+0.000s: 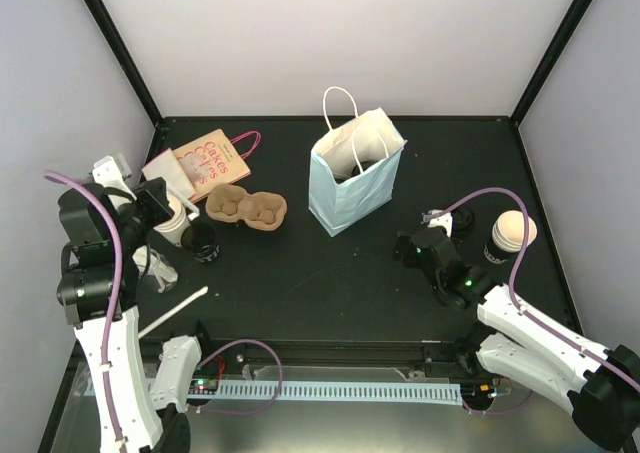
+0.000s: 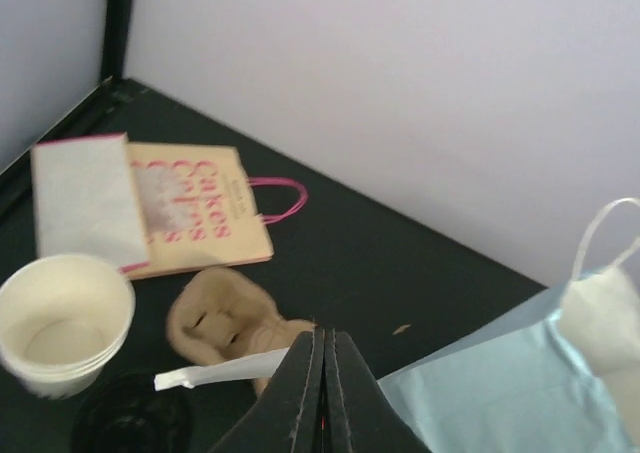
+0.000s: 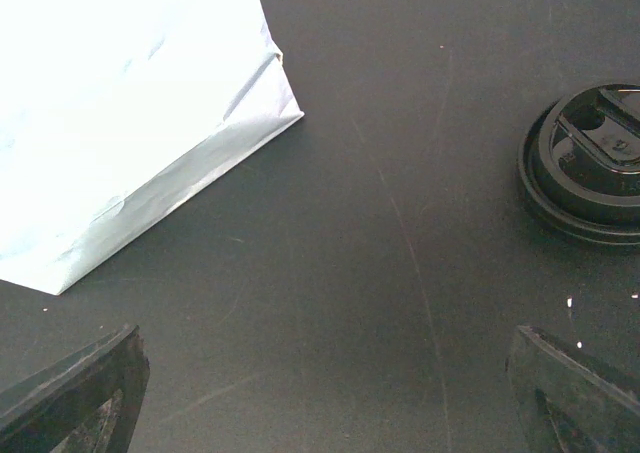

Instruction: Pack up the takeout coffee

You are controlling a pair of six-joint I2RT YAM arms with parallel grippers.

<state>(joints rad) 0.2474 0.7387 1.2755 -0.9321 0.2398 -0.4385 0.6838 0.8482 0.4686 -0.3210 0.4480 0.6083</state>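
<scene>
Pale blue paper formed the bag [image 1: 345, 188], which was seen standing upright and open at the middle of the black table [image 1: 330, 283]. The takeout coffee cup [image 1: 510, 235], dark-sleeved and beige on top, was seen standing at the right, outside the bag and well apart from it. The right gripper [image 3: 320, 393] was seen between cup and bag, its fingers spread wide with nothing between them, and a black lid [image 3: 590, 163] lay near it. The left gripper [image 2: 322, 378] was seen at the left, near a white paper cup [image 2: 62, 318] and a cardboard cup carrier [image 2: 215, 313], its fingers pressed together. A wrapped straw [image 2: 215, 373] was seen reaching the fingers from one side; whether it was pinched could not be told.
</scene>
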